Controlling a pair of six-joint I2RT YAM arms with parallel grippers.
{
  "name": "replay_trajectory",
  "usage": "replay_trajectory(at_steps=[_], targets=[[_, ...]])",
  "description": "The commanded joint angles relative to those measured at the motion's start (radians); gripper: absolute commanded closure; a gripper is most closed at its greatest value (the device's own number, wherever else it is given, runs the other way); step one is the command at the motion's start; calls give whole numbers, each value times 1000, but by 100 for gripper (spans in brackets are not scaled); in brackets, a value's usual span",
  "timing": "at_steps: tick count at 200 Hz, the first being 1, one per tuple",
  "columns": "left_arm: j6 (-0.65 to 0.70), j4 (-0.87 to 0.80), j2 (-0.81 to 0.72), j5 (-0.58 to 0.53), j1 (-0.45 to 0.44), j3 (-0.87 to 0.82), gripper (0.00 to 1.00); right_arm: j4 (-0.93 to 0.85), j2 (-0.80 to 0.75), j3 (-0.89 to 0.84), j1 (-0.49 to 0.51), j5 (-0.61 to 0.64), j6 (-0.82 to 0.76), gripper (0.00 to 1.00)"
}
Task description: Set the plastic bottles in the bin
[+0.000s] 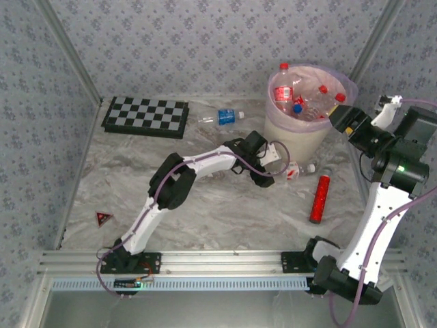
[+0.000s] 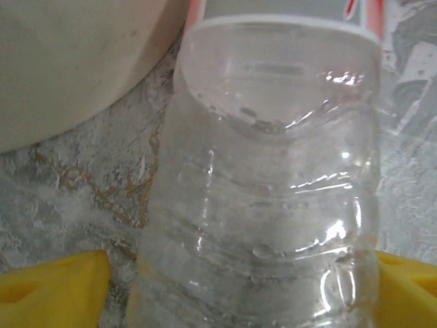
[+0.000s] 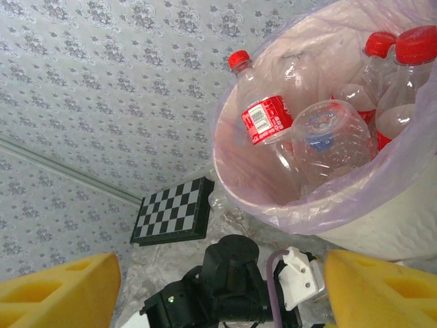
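Top external view: two arms are working over a marbled bench (image 1: 205, 212); the bin (image 1: 293, 140) is standing at the far right and a checkerboard (image 1: 145, 116) is lying at the far left.
Left end effector (image 1: 265, 173): it is reaching low to the bench, just beside the foot of the bin. Its yellow fingers (image 2: 61, 290) are spread on both sides of a clear bottle (image 2: 273, 171). A strip of bench is showing between one finger and the plastic, so I am judging that it is not pinching yet.
Clear bottle: it is lying on its side on the bench, near the bin wall. The fingers are standing across its ribbed body, probably because the ribs are giving a firmer hold than the smooth label.
Right end effector (image 3: 218, 287): it is hovering beside the bin rim, with fingers wide apart and carrying nothing.
Bottles in the bin (image 3: 263, 119): several are resting inside the pink liner, red caps pointing up.
Blue-label bottle (image 1: 222, 117): it is lying on the bench between the checkerboard and the bin, apart from both arms.
Red tube (image 1: 319, 198): it is lying near the clear bottle; being no bottle, it should not go in, I think.
Step in hand: grasping the clear bottle to hand it to the right end effector.
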Motion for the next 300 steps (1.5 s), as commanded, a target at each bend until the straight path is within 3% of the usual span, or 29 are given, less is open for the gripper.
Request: replay_trajectory(at_steps=[1,62,115,147,167,188,210,226,257,300], targets=[[-4,-24,8,2,-3,24,20,10,-13,-17,-9,-37,12,20],[-43,-7,-98,26,-3,-92,46,23,-27,-56,-25,-37,11,20],[-113,12,-286,19,-3,-278,48,31,-29,-48,-15,-10,-7,22],[-162,113,-514,-7,12,-536,49,79,-23,-58,31,-25,9,22],[-249,276,-687,86,76,-759,52,119,0,-48,125,16,34,23],[-334,424,-865,168,152,-961,54,127,42,-9,290,119,25,23],[-362,469,-1042,112,192,-1086,56,157,87,12,458,220,34,23],[-407,535,-1158,76,219,-1164,55,195,116,-2,583,372,64,23],[-561,917,-1282,-89,254,-1361,53,349,188,-59,789,548,133,25],[-578,926,-1272,-87,254,-1337,52,439,334,-47,887,467,159,20]])
